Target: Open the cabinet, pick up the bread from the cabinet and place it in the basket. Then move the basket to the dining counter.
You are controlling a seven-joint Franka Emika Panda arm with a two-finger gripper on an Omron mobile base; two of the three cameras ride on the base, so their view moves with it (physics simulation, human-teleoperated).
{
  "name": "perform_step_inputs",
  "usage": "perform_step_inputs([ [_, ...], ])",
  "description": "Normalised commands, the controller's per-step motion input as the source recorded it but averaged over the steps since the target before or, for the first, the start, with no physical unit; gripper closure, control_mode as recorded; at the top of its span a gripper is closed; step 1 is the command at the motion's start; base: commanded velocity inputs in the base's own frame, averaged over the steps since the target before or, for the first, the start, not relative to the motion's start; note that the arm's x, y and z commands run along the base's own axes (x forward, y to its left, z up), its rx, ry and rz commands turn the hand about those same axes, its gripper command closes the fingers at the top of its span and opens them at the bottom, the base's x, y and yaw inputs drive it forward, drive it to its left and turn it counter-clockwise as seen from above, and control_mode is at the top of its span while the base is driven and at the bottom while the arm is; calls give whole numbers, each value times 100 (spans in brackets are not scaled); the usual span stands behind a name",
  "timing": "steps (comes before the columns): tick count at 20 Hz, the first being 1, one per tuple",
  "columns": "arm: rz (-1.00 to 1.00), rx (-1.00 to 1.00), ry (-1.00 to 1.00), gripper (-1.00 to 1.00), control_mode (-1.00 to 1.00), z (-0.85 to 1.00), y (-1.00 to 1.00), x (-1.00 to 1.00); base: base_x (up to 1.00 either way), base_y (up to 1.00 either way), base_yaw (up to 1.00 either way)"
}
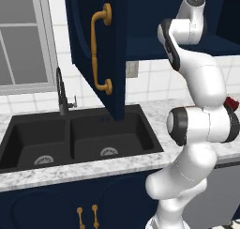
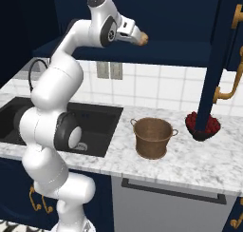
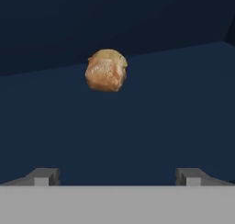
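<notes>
Two navy-blue arched cabinet doors [image 1: 101,49] stand swung open, so the step in hand is reaching for the small golden-brown bun [image 3: 106,70] lying on the dark cabinet shelf [image 3: 137,126]; the tool [image 3: 117,176], jaws spread wide and empty, points at it from short of contact; next it must advance, straddle the bun and close; the round brown woven basket [image 2: 152,137] waits on the marbled worktop [image 2: 190,162].

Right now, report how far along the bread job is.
Done: the cabinet doors stand open. In hand: the open fingers face the bread on the shelf, not touching it. Left: grasp it, drop it in the empty basket, then carry that to the dining counter.
</notes>
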Motion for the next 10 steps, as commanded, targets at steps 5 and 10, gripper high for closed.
perform_step_inputs([
  [5, 0, 0, 0, -100, -100, -10, -8, 54, 0, 0, 0],
  [10, 0, 1, 0, -100, -100, -10, -21, 53, 0, 0, 0],
])
